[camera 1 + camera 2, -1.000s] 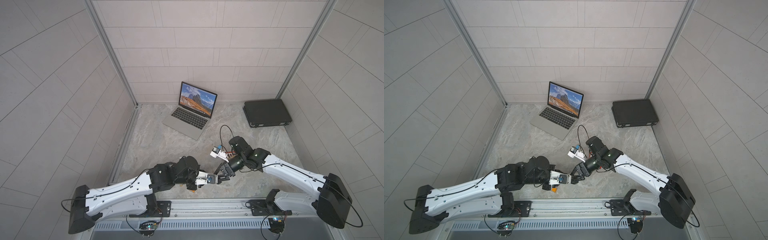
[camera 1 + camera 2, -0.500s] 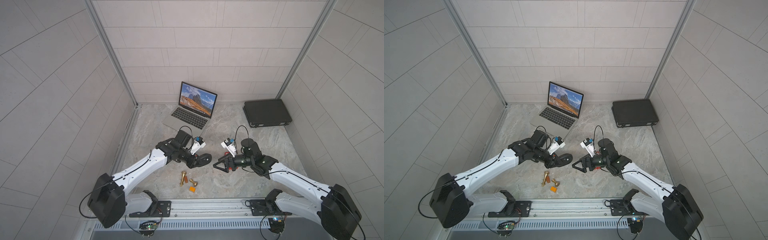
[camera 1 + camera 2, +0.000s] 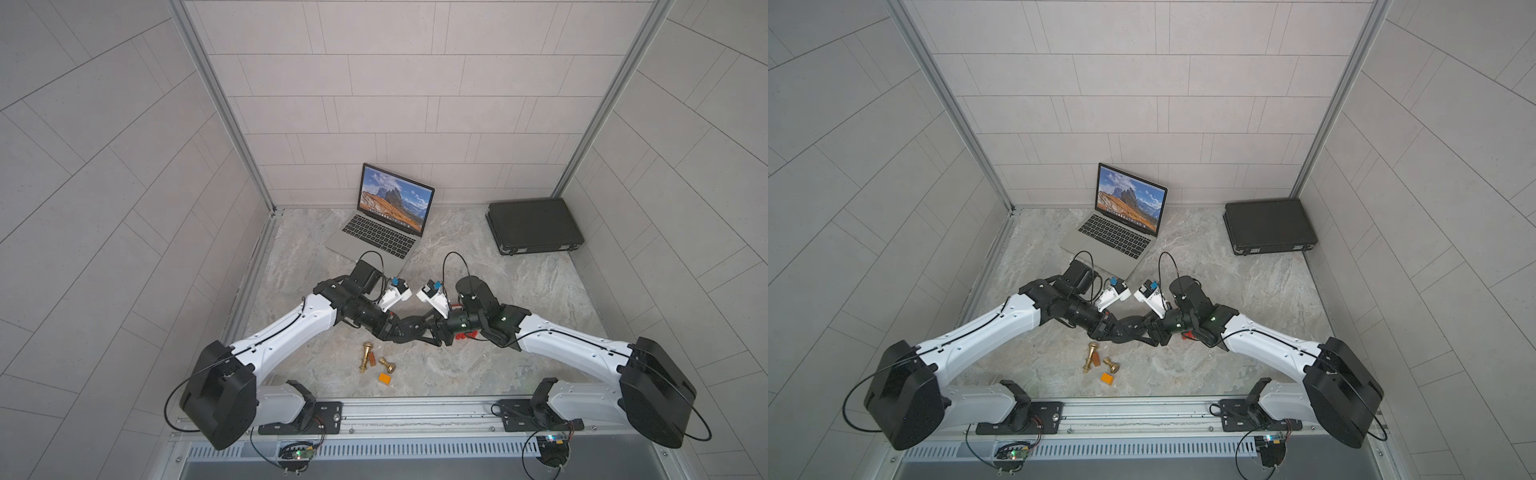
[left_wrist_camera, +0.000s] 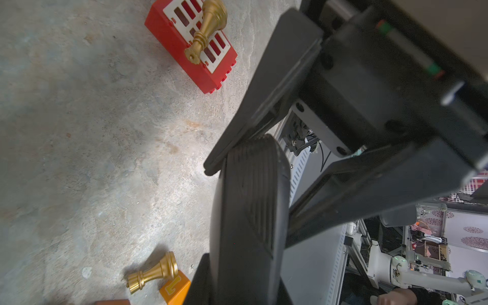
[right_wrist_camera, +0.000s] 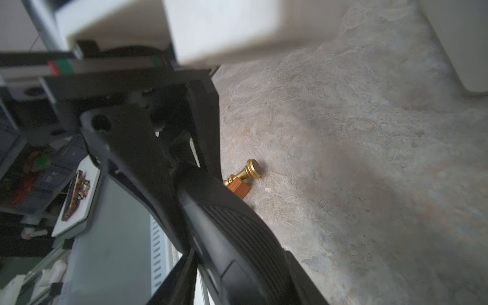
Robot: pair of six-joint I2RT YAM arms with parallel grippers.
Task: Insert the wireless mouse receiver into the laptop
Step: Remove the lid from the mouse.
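One laptop [image 3: 376, 237] at 12 o'clock on bench [image 3: 478, 365]. One mouse [image 4: 250, 198] clamped in left fingers [image 4: 198, 287]; right fingers [image 4: 264, 87] flanking it, grip unclear. Two gold chess pieces [image 3: 366, 358] in top views; third gold piece [image 4: 208, 31], on red brick [image 4: 182, 63], in left wrist view only.

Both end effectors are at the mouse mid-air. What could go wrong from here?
1. The left end effector grips one end of the black mouse while the right end effector flanks the other; an uneven pull may twist it loose.
2. Dropped, it could hit the gold chess pieces nearby.
3. The receiver isn't visible, so it could fall unnoticed.
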